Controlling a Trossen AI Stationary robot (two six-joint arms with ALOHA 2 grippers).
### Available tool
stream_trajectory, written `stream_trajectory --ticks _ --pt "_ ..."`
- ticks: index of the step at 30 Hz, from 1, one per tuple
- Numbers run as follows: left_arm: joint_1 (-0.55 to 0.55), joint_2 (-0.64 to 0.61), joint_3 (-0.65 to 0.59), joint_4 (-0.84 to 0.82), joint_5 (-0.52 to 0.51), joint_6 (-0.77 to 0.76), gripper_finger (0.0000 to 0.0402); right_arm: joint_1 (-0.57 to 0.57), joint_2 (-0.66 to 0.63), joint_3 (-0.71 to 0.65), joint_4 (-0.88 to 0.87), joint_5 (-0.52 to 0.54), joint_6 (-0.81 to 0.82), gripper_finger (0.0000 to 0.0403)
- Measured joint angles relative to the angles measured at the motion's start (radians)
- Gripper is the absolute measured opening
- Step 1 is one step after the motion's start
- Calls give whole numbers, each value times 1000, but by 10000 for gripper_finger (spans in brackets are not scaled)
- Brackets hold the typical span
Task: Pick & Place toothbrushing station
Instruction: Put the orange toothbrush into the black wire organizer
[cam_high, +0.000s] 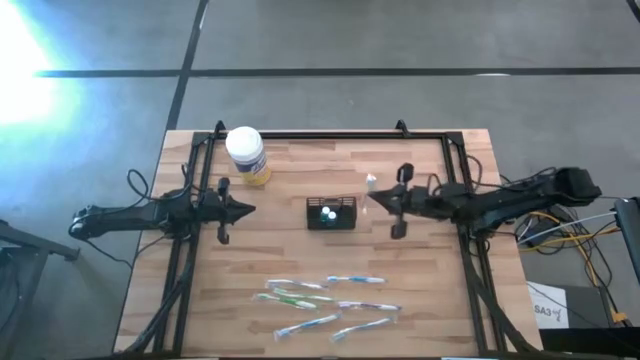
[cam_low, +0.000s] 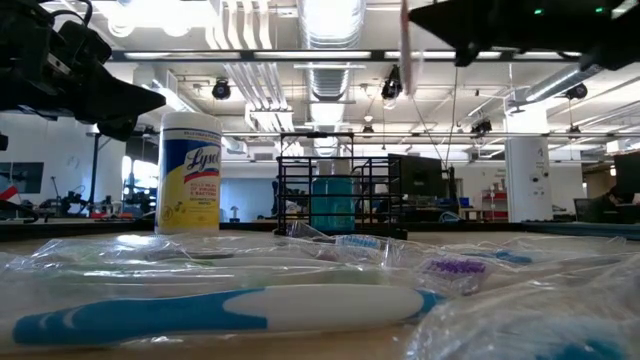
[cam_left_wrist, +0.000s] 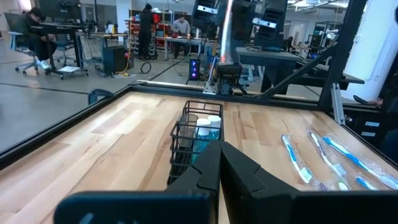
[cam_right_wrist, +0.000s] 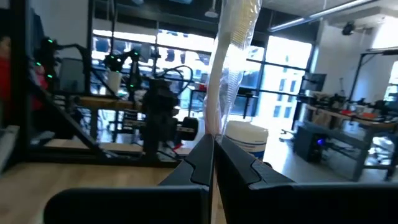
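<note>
Light wooden tabletop (cam_high: 300, 265): black wire-mesh caddy (cam_high: 332, 213) central; right end effector (cam_high: 372, 196) beside it clamps clear-wrapped toothbrush (cam_right_wrist: 229, 62); left end effector (cam_high: 250, 210) closed, empty.

Caddy (cam_high: 331, 213) mid-table, jar (cam_high: 246, 154) behind-left, toothbrushes (cam_high: 325, 303) in front.

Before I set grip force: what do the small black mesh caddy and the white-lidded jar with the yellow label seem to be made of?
The small black mesh caddy: likely thin metal wire with a matte black coating; you can see through its open grid. The white-lidded jar with the yellow label: probably plastic, with a smooth opaque white lid and a glossy printed wrap.
</note>
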Motion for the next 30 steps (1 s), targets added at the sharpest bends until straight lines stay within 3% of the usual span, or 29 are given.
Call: stream_trajectory --ticks 6,12,30 --pt "0 2 0 -3 1 0 10 -77 209 24 199 -84 -3 8" --pt "0 3 0 -7 2 0 10 -142 357 -5 350 -91 25 8" --pt "0 10 -1 -12 2 -22 10 -160 615 -23 515 -90 53 8"
